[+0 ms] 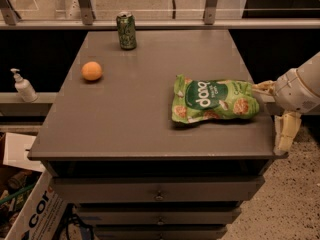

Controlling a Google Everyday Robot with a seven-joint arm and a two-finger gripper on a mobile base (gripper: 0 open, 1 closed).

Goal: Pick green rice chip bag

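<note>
At the table's (125, 129) right edge: gripper (270, 116), fingers spread and holding nothing; green rice chip bag (215, 100) just leftward, long axis pointing at it.

Glossy, crinkled foil is seen on the bag (215, 101), just beside the spread gripper (270, 117), whose cream fingers (285, 131) look like matt plastic. Farther from it, the table (135, 124) is finished smooth and matt, and shiny metal is shown by the can (126, 30).
</note>
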